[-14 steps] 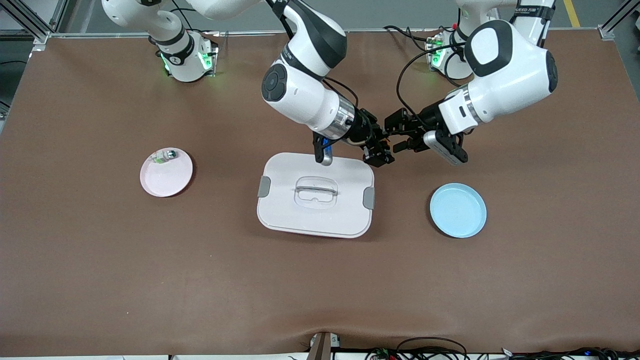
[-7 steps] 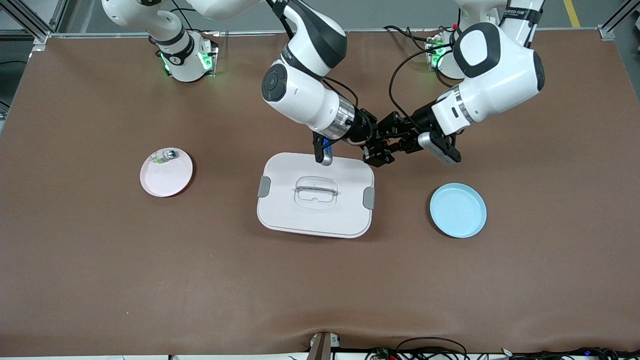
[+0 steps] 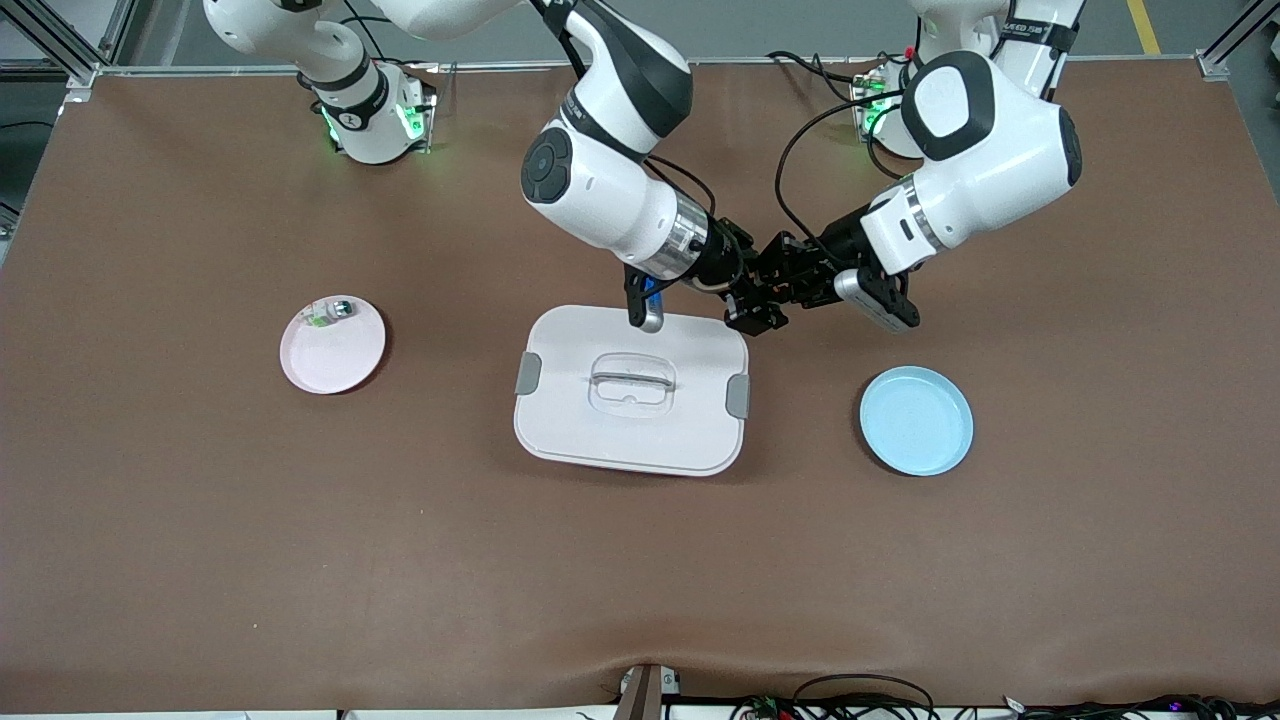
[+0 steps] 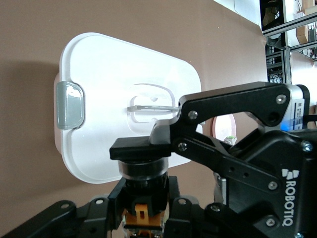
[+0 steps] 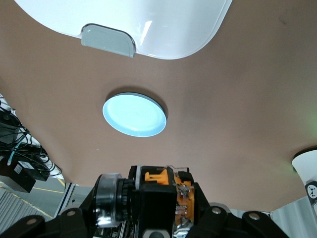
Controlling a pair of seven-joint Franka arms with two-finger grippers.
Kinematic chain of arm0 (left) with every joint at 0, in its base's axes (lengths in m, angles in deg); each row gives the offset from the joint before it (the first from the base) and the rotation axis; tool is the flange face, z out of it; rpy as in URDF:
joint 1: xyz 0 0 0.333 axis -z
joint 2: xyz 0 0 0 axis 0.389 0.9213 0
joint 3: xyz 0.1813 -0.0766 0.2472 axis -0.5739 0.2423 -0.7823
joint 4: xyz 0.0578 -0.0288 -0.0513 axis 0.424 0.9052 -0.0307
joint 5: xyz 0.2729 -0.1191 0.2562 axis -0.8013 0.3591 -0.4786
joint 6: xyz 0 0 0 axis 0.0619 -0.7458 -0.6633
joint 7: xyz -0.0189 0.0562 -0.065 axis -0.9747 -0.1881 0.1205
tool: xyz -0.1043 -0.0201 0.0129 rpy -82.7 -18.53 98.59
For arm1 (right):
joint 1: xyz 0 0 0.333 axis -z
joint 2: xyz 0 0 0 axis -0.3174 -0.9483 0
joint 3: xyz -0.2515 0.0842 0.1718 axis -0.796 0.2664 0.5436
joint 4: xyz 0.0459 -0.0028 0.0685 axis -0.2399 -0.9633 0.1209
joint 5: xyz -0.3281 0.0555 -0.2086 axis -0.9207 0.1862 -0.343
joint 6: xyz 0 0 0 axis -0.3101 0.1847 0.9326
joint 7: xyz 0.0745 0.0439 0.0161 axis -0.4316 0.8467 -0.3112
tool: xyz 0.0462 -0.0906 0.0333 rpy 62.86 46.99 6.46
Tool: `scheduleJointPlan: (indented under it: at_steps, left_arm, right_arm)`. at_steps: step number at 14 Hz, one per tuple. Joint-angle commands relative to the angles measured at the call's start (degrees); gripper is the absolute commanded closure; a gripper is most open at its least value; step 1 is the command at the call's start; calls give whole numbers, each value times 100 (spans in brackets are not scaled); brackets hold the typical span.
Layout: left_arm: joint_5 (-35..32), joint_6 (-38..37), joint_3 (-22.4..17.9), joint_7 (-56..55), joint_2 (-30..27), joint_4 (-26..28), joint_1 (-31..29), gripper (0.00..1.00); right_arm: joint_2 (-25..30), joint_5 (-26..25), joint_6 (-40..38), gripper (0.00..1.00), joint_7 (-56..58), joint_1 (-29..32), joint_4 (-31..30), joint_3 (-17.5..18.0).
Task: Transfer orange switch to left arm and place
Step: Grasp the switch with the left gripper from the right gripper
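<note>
Both grippers now meet beside the box (image 3: 632, 390): my left gripper (image 3: 775, 285) has closed in on the orange switch (image 4: 143, 173), right gripper (image 3: 752, 305) clamped on it; left's grip unclear.

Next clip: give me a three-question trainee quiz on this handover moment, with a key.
1. True or false: the orange switch is resting on the light blue plate.
2. Which plate holds the small green-and-clear part? A) the pink plate B) the light blue plate
3. Fill in: the right gripper and left gripper meet in the air beside the corner of the white ____.

Key: 1 false, it is up between the two grippers; 2 A; 3 box.
</note>
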Motion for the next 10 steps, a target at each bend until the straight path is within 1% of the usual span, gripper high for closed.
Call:
scheduleJointPlan:
  at_steps: [1, 2, 3, 4, 5, 6, 10]
  left_arm:
    - [114, 28, 98, 25, -8, -87, -42, 100]
    - [96, 20, 98, 25, -8, -87, -51, 100]
    - [70, 19, 89, 25, -8, -96, -59, 100]
    - [52, 19, 80, 25, -8, -96, -68, 100]
    - [43, 19, 71, 25, -8, -96, -68, 100]
    - [17, 19, 63, 17, -8, -87, -86, 100]
    - [-834, -16, 62, -194, -8, -96, -350, 100]
  right_arm:
    - [-86, 91, -40, 80, -80, -53, 163, -35]
    - [-86, 91, -40, 76, -80, -53, 163, -35]
    - [-86, 91, -40, 57, -80, -61, 155, -35]
    - [-86, 99, -40, 42, -80, -53, 163, -35]
    - [-86, 108, -40, 16, -80, -53, 155, -35]
    - [-86, 99, -40, 0, -80, -61, 155, -35]
    - [-86, 82, -31, 0, -62, -97, 155, -35]
